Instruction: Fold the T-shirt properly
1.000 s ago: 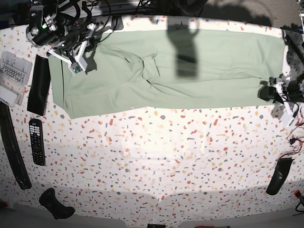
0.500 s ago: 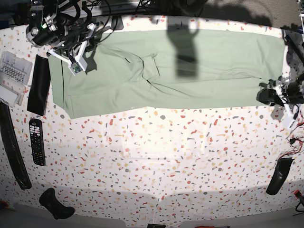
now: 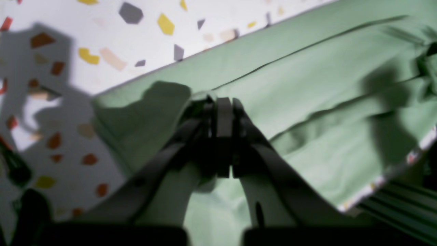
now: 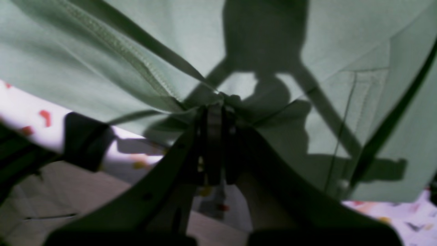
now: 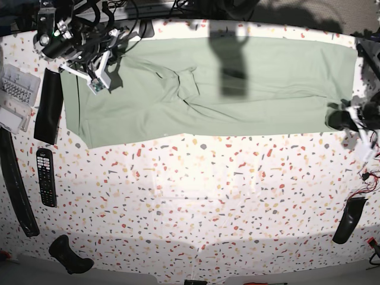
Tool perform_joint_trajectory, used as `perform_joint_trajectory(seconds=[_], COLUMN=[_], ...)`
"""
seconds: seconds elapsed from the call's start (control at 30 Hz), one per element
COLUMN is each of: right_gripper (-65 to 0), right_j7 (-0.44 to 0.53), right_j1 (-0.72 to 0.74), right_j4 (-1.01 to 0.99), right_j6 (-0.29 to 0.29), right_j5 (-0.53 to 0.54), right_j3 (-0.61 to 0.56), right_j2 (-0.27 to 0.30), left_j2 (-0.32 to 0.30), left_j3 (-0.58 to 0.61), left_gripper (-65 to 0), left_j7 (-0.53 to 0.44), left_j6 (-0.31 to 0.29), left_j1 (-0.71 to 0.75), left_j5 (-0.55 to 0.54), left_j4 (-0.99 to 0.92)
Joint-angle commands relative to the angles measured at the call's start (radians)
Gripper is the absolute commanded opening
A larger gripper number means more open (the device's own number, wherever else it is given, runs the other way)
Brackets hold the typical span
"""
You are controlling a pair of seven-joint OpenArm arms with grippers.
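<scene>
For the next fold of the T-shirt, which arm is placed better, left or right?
Neither alone, probably. The left gripper pinches the T-shirt at its near corner, and the right gripper pinches bunched fabric at the opposite end. Both seem ready to lift together.

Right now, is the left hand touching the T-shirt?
Touching. The left wrist view shows the left hand shut, with a bunched edge of the T-shirt pinched at its tips.

The T-shirt (image 5: 237, 89) is soft matt cloth (stitched hems); the table (image 5: 196, 202) is smooth speckled terrazzo-look.
</scene>
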Motion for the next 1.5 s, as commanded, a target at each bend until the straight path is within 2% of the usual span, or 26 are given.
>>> perform_joint_trajectory(seconds=[0.0,0.13,0.3,0.33,0.47,0.57,0.9,1.07,1.13,1.17,1.27,1.37,1.47], right_gripper=[-65.0,-65.0,-65.0,-65.0,-65.0,-65.0,-65.0,-65.0,-65.0,-65.0,-65.0,-65.0,-65.0], right_j7=[-0.012,-0.012,-0.013,-0.013,0.005,0.006,-0.013,-0.012,-0.011,-0.010,0.001,0.011,0.021], right_j1=[0.003,0.007,0.009,0.008,0.018,0.045,0.137,0.143,0.140,0.138,0.139,0.138,0.139], right_j4=[0.007,0.007,0.007,0.007,0.007,0.007,0.007,0.007,0.007,0.007,0.007,0.007,0.007], right_j6=[-0.003,-0.004,-0.008,-0.029,-0.127,-0.172,-0.180,-0.180,-0.179,-0.179,-0.179,-0.176,-0.176], right_j5=[-0.042,-0.045,-0.044,-0.044,-0.044,-0.044,-0.028,-0.025,-0.025,-0.025,-0.025,-0.025,-0.025], right_j3=[0.006,0.012,0.019,0.019,0.019,0.019,0.018,0.018,0.018,0.018,0.018,0.018,0.018], right_j2=[0.010,0.026,0.042,0.042,0.042,0.042,0.039,0.039,0.038,0.039,0.036,0.034,0.034], left_j2=[-0.046,-0.116,-0.149,-0.148,-0.148,-0.148,-0.148,-0.150,-0.147,-0.142,-0.117,-0.067,0.002], left_j3=[-0.007,-0.007,-0.007,-0.007,-0.007,-0.007,-0.007,-0.007,-0.007,-0.007,-0.009,-0.015,-0.070], left_gripper=[-65.0,-65.0,-65.0,-65.0,-65.0,-65.0,-65.0,-65.0,-65.0,-65.0,-65.0,-65.0,-65.0], left_j7=[-0.001,0.102,0.214,0.218,0.218,0.218,0.218,0.218,0.166,0.128,-0.013,-0.066,-0.142], left_j6=[-0.008,-0.008,-0.008,-0.008,-0.008,-0.008,-0.008,-0.008,-0.008,-0.008,-0.008,-0.008,-0.008], left_j1=[-0.019,-0.019,-0.013,-0.013,-0.013,-0.011,0.114,0.179,0.199,0.204,0.220,0.231,0.260], left_j5=[-0.069,-0.266,-0.394,-0.415,-0.417,-0.417,-0.417,-0.417,-0.417,-0.400,-0.197,-0.094,-0.007], left_j4=[0.019,0.019,0.019,0.019,0.019,0.019,0.043,0.163,0.232,0.264,0.326,0.347,0.349])
